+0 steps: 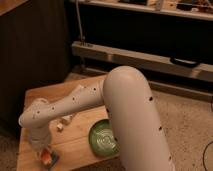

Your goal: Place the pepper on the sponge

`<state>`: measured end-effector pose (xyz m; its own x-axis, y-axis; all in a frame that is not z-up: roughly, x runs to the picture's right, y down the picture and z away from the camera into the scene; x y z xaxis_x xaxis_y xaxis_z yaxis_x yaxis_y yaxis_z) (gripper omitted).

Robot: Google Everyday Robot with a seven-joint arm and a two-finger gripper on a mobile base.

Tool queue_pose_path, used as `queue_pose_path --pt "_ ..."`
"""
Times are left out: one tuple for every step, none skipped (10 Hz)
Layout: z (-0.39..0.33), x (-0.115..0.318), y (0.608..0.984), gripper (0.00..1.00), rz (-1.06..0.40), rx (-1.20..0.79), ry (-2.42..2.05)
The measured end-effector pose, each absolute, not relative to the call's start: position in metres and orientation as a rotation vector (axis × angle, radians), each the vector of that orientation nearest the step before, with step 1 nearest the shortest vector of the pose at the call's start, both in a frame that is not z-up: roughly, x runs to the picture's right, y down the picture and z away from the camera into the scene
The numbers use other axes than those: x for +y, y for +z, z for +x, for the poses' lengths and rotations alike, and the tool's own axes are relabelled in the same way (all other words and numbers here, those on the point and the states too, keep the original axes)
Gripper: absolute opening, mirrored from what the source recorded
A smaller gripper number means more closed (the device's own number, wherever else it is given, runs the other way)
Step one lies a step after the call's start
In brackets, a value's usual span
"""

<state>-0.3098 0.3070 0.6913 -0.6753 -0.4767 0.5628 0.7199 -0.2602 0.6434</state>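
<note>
Small orange-red pepper [46, 156] over the blue sponge [54, 160], at 6 o'clock right under the hand [44, 150], grip impossible to tell.

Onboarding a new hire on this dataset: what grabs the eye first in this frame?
The big white arm fills the middle, reaching down to the front-left corner of the wooden table. There the gripper sits right over the orange pepper and blue sponge; a green bowl sits nearby.

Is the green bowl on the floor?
No, the green bowl rests on the wooden table, near the end effector, which is low over the sponge.
</note>
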Motion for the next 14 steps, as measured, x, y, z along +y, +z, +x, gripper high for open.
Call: queue_pose_path --pt "-0.308 0.309 0.692 0.23 -0.333 -1.207 -1.995" --pt "-0.307 0.310 0.693 0.32 -0.336 -1.207 -1.993" --pt "-0.308 0.311 0.693 0.43 -0.335 -1.210 -1.991" --pt "-0.309 0.311 0.693 0.54 -0.332 -1.214 -1.992" --pt "-0.311 0.311 0.692 0.64 -0.327 -1.218 -1.994" --pt "-0.311 0.311 0.693 0.74 -0.324 -1.221 -1.996" --pt "-0.312 0.311 0.693 0.78 -0.322 -1.224 -1.997" --pt "-0.312 0.311 0.694 0.80 -0.324 -1.225 -1.997" --pt "-0.311 0.310 0.694 0.80 -0.328 -1.222 -2.000" --pt "-0.311 0.309 0.694 0.80 -0.330 -1.218 -2.003" --pt "-0.311 0.307 0.695 0.80 -0.333 -1.212 -2.007" --pt "-0.310 0.305 0.695 0.80 -0.336 -1.205 -2.012" --pt "-0.310 0.302 0.696 0.80 -0.335 -1.194 -2.018" --pt "-0.310 0.297 0.696 0.80 -0.330 -1.179 -2.024"
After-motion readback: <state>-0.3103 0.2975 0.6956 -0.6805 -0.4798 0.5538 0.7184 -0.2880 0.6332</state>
